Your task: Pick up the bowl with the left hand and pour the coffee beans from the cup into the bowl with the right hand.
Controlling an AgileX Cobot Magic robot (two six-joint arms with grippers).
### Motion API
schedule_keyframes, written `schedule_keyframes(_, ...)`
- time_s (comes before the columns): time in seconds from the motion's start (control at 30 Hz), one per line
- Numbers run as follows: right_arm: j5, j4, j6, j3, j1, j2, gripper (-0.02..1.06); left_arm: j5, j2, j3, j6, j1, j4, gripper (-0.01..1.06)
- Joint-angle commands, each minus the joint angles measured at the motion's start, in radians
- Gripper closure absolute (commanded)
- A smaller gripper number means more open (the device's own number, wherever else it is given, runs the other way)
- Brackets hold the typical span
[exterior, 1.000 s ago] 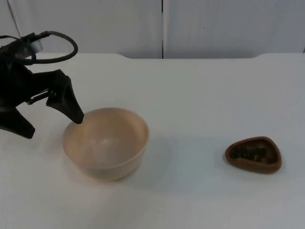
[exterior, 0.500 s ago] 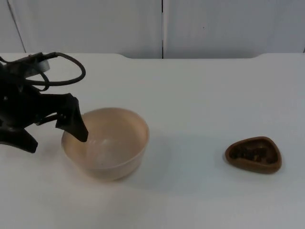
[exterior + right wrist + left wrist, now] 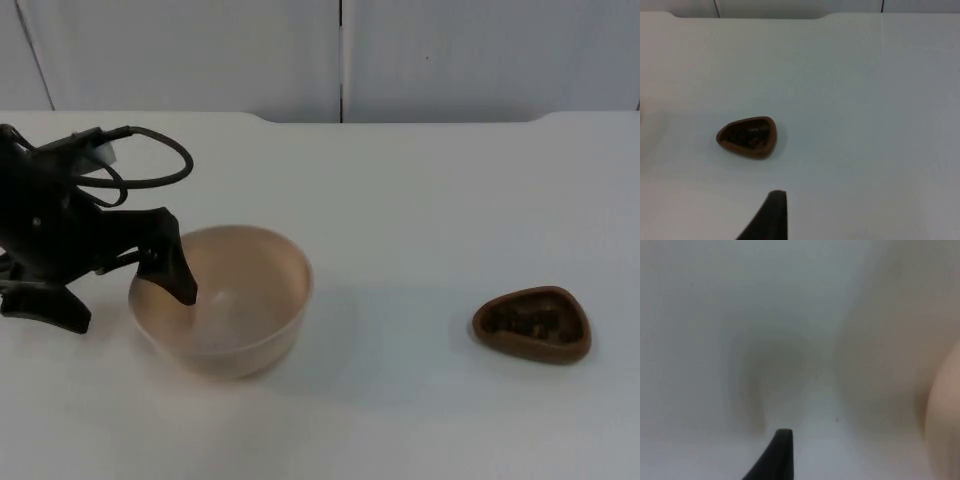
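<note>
A beige bowl (image 3: 235,305) stands empty on the left part of the white table. My left gripper (image 3: 122,298) is open and straddles the bowl's left rim: one finger (image 3: 178,272) reaches down inside the bowl, the other (image 3: 55,308) sits outside on the table side. From the left wrist, the bowl's pale wall (image 3: 946,415) is close beside the fingertip (image 3: 776,456). A small brown cup (image 3: 532,323) holding dark coffee beans rests on the table at the right. My right gripper (image 3: 771,217) waits well back from the cup (image 3: 747,136).
The white table (image 3: 400,200) runs back to the grey partition wall (image 3: 340,55). Open table surface lies between bowl and cup.
My left gripper has come down and shifted right, so its inner finger now reaches deeper into the bowl. Bowl and cup have stayed in place.
</note>
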Motion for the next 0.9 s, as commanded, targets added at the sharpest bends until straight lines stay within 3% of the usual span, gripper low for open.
schedule_keyframes(0.0, -0.007, -0.001, -0.002, 0.002, -0.006, -0.003, -0.01, 0.001, 0.007, 0.002, -0.006, 0.002, -0.035, 0.03)
schedule_keyframes(0.1, -0.007, -0.001, -0.002, 0.002, -0.006, -0.003, -0.01, 0.003, 0.007, 0.002, -0.006, 0.002, -0.041, 0.12)
schedule_keyframes(0.2, -0.007, -0.001, -0.002, 0.002, -0.006, -0.003, -0.01, 0.003, 0.007, 0.002, -0.006, 0.002, -0.07, 0.35)
schedule_keyframes(0.23, -0.007, -0.001, -0.002, 0.002, -0.006, -0.003, -0.01, 0.003, 0.007, 0.002, -0.006, 0.002, -0.07, 0.35)
schedule_keyframes(0.4, -0.007, -0.001, -0.002, 0.002, -0.006, -0.003, -0.01, 0.016, 0.007, 0.002, 0.038, 0.002, -0.16, 0.75)
schedule_keyframes(0.43, -0.007, -0.001, -0.002, 0.002, -0.006, -0.003, -0.01, 0.016, 0.007, 0.002, 0.038, 0.002, -0.16, 0.75)
schedule_keyframes(0.57, -0.007, -0.001, -0.002, 0.002, -0.006, -0.003, -0.01, 0.036, 0.007, 0.002, 0.05, 0.002, -0.187, 0.99)
schedule_keyframes(0.67, -0.007, -0.001, -0.002, 0.002, -0.006, -0.003, -0.01, 0.042, 0.007, 0.002, 0.067, 0.002, -0.187, 1.05)
schedule_keyframes(0.87, -0.007, -0.001, -0.002, 0.002, -0.006, -0.003, -0.01, 0.05, 0.007, 0.002, 0.067, 0.002, -0.187, 1.05)
